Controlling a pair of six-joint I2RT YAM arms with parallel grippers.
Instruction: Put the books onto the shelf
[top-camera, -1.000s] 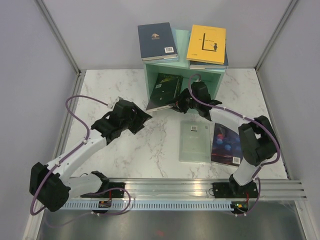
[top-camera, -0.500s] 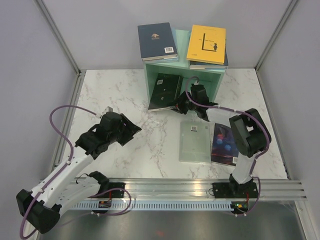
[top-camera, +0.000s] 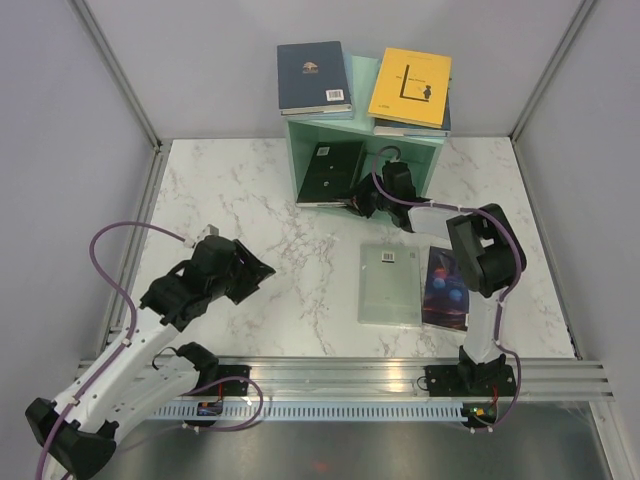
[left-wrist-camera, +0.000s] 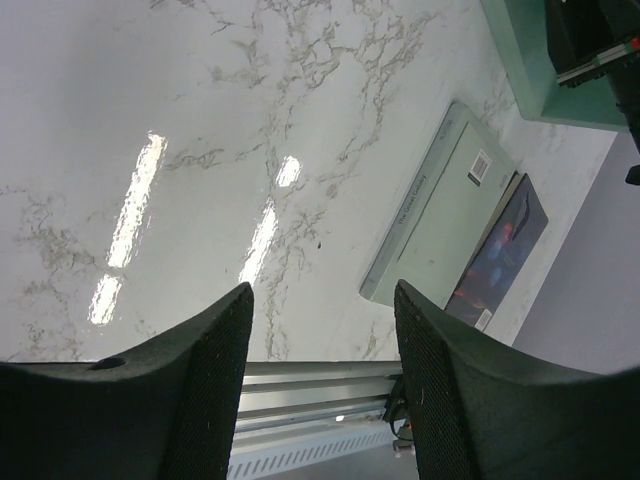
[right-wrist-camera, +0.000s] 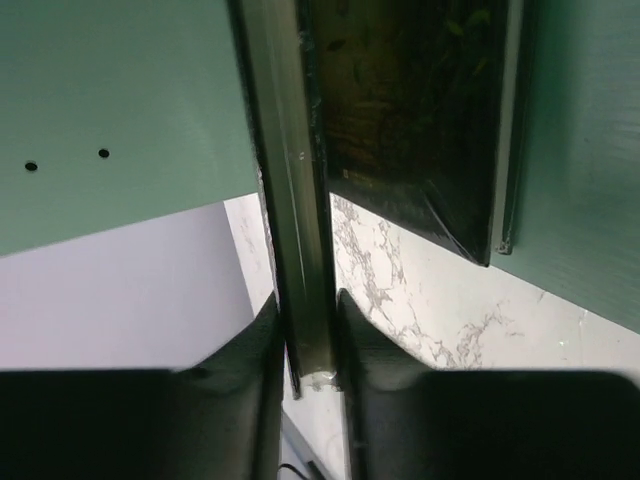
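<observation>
Marble tabletop (top-camera: 250, 200), mint shelf (top-camera: 362, 80) at upper centre of overhead view. Right gripper (right-wrist-camera: 308, 330) opening on dark book (right-wrist-camera: 290, 180) by its edge at shelf mouth, second dark book (right-wrist-camera: 410, 120) just beside; left gripper (left-wrist-camera: 320, 330) released, lower left. Keep book flat, slide straight inward. Edge between jaws plain only from right wrist; navy book (top-camera: 313, 78) and yellow book (top-camera: 410, 87) atop shelf only from overhead.
</observation>
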